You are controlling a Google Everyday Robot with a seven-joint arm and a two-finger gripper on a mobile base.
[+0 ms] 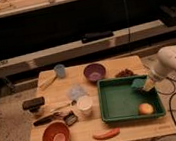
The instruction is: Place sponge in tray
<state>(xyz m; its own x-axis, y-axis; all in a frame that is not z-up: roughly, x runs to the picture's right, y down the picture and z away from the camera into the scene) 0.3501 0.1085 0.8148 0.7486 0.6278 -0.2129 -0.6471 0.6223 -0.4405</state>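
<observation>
Gripper [146,82] hangs over the far right corner of the tray [119,101], with the sponge [138,83] at its tip; I cannot tell whether it grips the sponge or has let go. I'd let the sponge settle flat onto the bare floor, clear of the orange fruit [145,108], then pull the arm away.

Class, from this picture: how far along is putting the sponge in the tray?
Done: the sponge is over the tray, near its far right corner. In hand: it sits at the gripper tip. Left: release, if it has not let go already, which I cannot tell, and pulling the arm away.
</observation>
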